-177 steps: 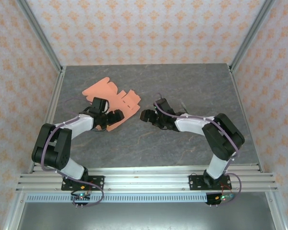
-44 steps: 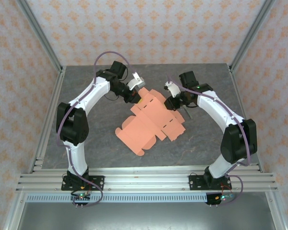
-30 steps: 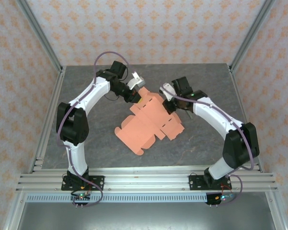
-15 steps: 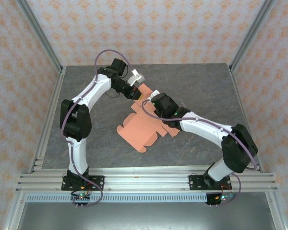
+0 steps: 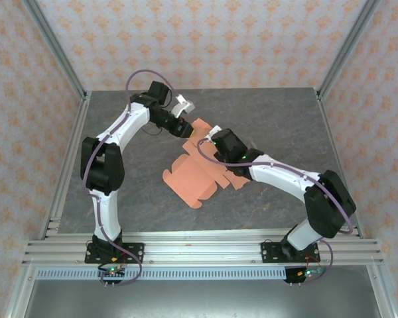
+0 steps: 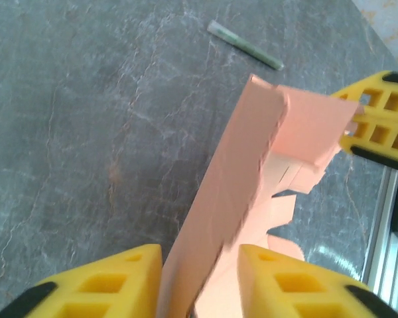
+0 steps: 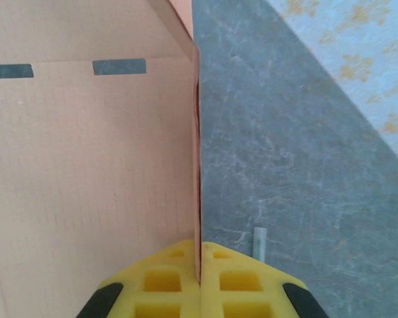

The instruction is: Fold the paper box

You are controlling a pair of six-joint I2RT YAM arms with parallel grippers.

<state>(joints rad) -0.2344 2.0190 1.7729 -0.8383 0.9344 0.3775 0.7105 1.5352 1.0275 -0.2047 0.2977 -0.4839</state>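
The paper box (image 5: 200,179), a part-creased sheet, is laid mid-table (image 5: 278,112); its raised far panel is pinched by the clenched right gripper (image 7: 198,265); the left gripper (image 6: 199,275) is parted about that panel (not gripping); a wall fold is judged in hand; a firm left hold is called for next.

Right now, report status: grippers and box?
Left gripper open astride the paper box, at a raised flap. Right gripper shut on its edge. Thin stick lies nearby.
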